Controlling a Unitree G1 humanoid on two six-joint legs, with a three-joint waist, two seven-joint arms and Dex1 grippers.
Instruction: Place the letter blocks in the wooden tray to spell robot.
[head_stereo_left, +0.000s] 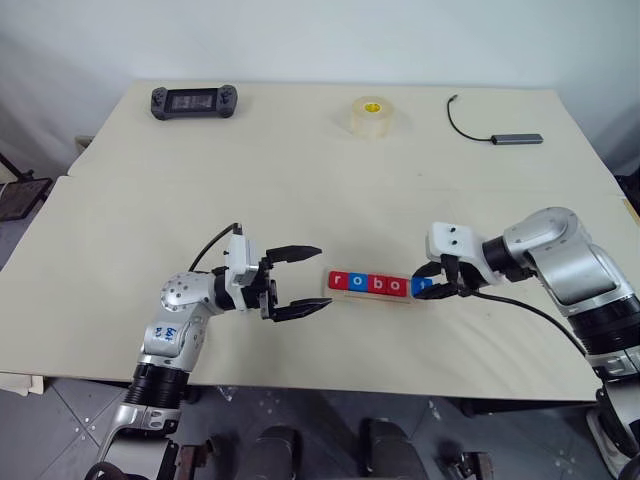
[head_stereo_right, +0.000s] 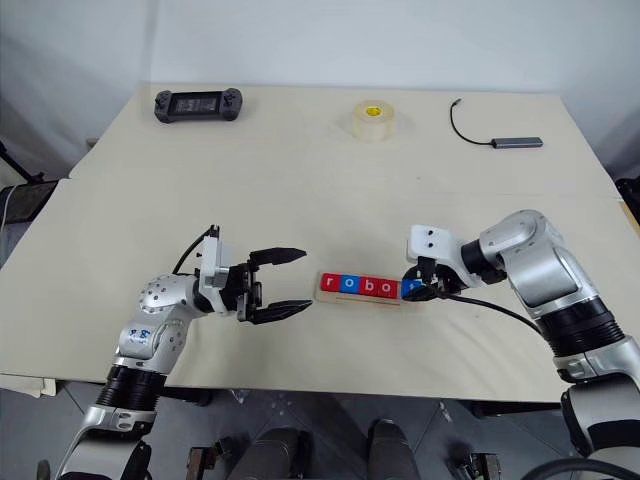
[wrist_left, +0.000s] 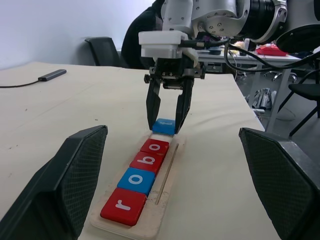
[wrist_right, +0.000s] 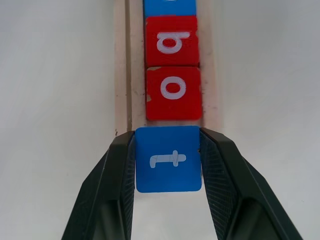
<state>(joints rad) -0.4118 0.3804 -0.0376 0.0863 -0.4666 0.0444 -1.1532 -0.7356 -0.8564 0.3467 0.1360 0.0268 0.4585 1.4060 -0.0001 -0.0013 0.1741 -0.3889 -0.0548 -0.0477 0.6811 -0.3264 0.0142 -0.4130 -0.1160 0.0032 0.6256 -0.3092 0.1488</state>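
Right gripper (wrist_right: 168, 165) clamps the blue t block (wrist_right: 168, 159), partly hiding it at centre-right; left gripper (head_stereo_left: 298, 282) gapes empty.

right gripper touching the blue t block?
Touching. In the right wrist view both fingers of the right gripper press against opposite edges of the blue t block, with no gap on either side.

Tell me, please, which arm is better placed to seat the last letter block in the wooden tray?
The right. Its gripper already clamps the blue t block at the wooden tray's free end, beside the red o block. The left gripper hangs open and empty at the other end.
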